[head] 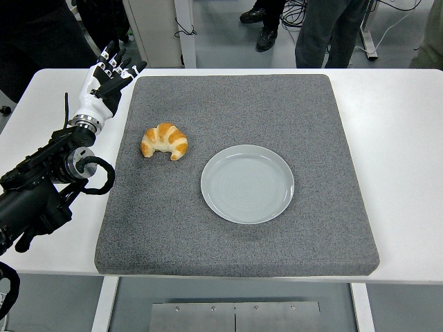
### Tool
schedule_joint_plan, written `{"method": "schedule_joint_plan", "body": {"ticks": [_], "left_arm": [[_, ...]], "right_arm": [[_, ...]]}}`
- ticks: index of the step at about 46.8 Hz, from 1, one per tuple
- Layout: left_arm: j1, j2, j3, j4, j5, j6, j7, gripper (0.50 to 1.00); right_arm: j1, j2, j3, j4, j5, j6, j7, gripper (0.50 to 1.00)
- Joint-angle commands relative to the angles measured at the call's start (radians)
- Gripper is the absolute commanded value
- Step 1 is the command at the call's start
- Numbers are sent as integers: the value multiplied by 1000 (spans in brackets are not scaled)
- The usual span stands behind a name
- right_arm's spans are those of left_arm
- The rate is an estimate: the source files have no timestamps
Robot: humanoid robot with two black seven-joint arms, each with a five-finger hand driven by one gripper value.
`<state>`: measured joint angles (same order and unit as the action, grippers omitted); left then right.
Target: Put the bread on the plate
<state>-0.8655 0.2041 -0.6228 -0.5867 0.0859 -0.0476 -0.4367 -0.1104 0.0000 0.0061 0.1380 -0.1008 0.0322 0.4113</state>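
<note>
Golden-brown and curved like a croissant, the bread (165, 140) lies on the left part of a grey felt-like mat (235, 242), its two tips pointing toward me at the near edge. Nothing touches it. Just beside it, to the right and a little nearer to me, sits the plate (247, 184), a round pale grey-blue dish with nothing on it; a narrow strip of mat shows between bread and plate, so the two are apart. The mat is a thick square pad that covers most of the white counter (398, 138), leaving bare white margins on both sides and along the near edge. My left hand (111, 76) comes in from the left side on a black arm with a white wrist section; it hovers over the counter at the mat's far left corner, beyond the bread and well apart from it. Its fingers are spread and extended, pointing away and to the right, and they hold nothing. I cannot see my right arm anywhere in the view. Past the far edge of the counter, the legs and dark shoes of people (325, 31) standing on the floor show at the top.
</note>
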Motion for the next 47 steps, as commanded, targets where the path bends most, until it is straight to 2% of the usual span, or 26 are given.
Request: {"method": "schedule_joint_plan", "body": {"ticks": [1,47], "left_arm": [[0,0,0,1,0,0,0,969],[0,-5,0,2,0,-1,-4,969]], "right_arm": [[0,0,0,0,1,0,0,1000],[0,0,0,0,0,0,0,1000]]}}
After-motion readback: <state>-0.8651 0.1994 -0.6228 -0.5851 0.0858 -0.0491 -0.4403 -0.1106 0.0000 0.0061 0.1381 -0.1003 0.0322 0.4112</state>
